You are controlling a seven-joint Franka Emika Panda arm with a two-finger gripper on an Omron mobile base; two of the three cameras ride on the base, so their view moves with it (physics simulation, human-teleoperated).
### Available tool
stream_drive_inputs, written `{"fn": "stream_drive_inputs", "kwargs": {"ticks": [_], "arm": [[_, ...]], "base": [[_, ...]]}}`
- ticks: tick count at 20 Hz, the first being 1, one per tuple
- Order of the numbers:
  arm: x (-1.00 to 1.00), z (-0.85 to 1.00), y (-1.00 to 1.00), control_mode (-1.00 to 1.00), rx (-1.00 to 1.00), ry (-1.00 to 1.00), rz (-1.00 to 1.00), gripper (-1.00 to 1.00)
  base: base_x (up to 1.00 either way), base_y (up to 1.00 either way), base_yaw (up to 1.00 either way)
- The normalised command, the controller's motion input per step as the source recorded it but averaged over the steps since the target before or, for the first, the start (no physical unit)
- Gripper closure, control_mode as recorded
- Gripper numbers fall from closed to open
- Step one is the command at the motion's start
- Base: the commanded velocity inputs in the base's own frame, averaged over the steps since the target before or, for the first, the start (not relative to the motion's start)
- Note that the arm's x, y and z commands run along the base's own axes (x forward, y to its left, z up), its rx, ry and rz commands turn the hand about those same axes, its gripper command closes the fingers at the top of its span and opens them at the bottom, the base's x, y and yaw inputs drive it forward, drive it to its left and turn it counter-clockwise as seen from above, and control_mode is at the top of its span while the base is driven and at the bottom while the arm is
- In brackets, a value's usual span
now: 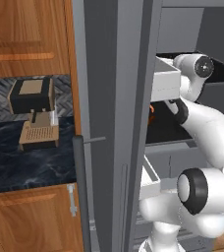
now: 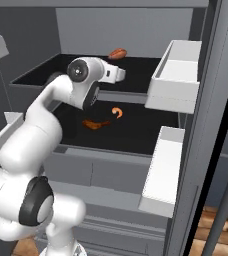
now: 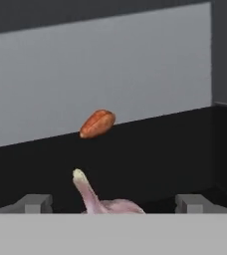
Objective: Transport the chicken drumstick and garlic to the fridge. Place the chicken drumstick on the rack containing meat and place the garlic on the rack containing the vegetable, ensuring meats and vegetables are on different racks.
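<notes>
The fingers [image 3: 33, 203] stand wide apart and hold nothing. The garlic [image 3: 98, 201], pale with a thin stalk, sits between them on the upper rack [image 2: 141, 65] of the fridge [image 2: 136, 25], touching neither as far as the hand view tells. Further back on that rack lies a reddish-brown oval [image 3: 97, 123], probably the vegetable.

The likely trouble is in pulling out. The garlic is rounded and sits right at the fingers, so a sideways or tilted retreat could clip its stalk and roll it toward the rack's front edge. The white door bin [image 2: 176, 75] hangs close beside the arm, and a wide swing might strike it. A straight pull back along the hand's axis looks safest.

The right base view gives what the hand view lacks: the lower rack [image 2: 146, 130], where the drumstick [image 2: 95, 124] lies near an orange curled piece [image 2: 117, 112], apparently shrimp. In the left base view the open door [image 1: 114, 98] covers most of the interior.
</notes>
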Motion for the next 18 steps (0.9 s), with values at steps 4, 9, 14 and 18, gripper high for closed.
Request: {"fn": "stream_drive_inputs", "kwargs": {"ticks": [4, 9, 14, 18], "arm": [[-0.46, 0.42, 0.00, -1.00, 0.00, 0.25, -0.14, -1.00], [-0.90, -0.24, 0.00, -1.00, 0.00, -0.16, 0.00, -1.00], [-1.00, -0.08, -0.22, -1.00, 0.06, -0.26, 0.03, -1.00], [-1.00, 0.45, 0.00, -1.00, 0.15, 0.08, 0.00, -1.00]], "base": [[0.00, 0.00, 0.00], [0.00, 0.00, 0.00], [0.00, 0.00, 0.00], [0.00, 0.00, 0.00]]}}
